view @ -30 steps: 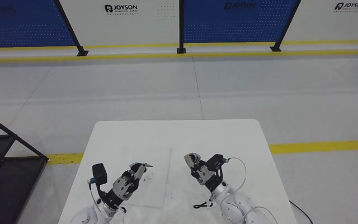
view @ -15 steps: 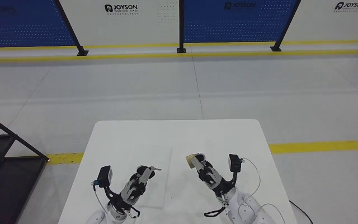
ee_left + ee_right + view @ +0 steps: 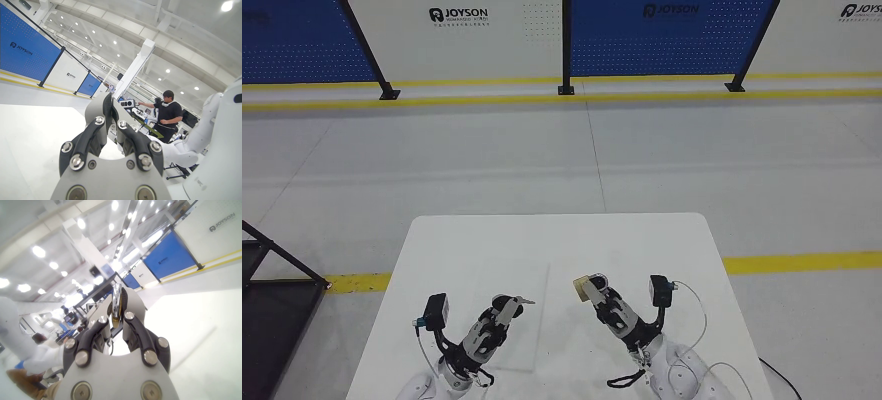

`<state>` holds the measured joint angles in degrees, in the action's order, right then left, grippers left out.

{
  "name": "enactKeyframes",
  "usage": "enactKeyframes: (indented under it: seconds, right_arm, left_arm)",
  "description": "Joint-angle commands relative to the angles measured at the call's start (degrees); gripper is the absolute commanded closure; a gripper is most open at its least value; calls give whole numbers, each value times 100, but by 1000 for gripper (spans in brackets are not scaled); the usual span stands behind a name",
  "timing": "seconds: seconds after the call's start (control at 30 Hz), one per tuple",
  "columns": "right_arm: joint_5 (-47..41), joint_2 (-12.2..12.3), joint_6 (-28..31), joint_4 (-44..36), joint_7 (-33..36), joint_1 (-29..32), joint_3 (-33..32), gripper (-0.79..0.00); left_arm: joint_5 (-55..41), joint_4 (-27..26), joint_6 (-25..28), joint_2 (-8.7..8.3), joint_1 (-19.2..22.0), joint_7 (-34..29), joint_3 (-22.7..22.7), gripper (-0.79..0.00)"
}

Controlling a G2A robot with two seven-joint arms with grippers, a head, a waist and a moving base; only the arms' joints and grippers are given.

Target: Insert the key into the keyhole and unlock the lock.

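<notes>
Left claw (image 3: 513,302), holding key (image 3: 527,299), lies left of right claw (image 3: 592,292), holding lock (image 3: 584,288), over the surface's (image 3: 642,240) near half.

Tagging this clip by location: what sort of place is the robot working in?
Most likely a robotics test hall in an industrial building: blue and white partition panels fence off the bay, yellow floor lines mark lanes, and a high beamed ceiling carries rows of lights.
</notes>
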<state>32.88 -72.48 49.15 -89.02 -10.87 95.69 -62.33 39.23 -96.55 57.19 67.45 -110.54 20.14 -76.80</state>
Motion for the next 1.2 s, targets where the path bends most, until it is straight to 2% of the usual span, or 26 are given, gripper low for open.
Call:
enactKeyframes:
  seconds: [0.0,0.13,0.27,0.47,0.67,0.77,1.17]
  right_arm:
    - [-52,-16,-136,-22,-4,-18,57,0]
    - [-458,-132,-124,65,-641,-64,343,0]
    - [-581,-305,34,301,-1478,-175,733,0]
    - [52,-597,-6,660,-2829,-419,1232,0]
    - [957,-792,42,950,-3874,-532,1502,0]
    - [1240,-836,106,1079,-4113,-563,1542,0]
    - [1240,-836,106,1079,-4113,-563,1542,0]
  left_arm:
    - [-119,-52,-74,13,38,-3,74,0]
    - [-394,26,-6,92,116,411,359,0]
    - [-398,296,81,234,272,1264,682,0]
    - [-76,695,81,434,550,2218,1260,0]
    - [198,1017,81,554,835,2535,1666,0]
    - [278,1087,78,597,923,2617,1721,0]
    - [318,1209,66,748,1111,2628,1895,0]
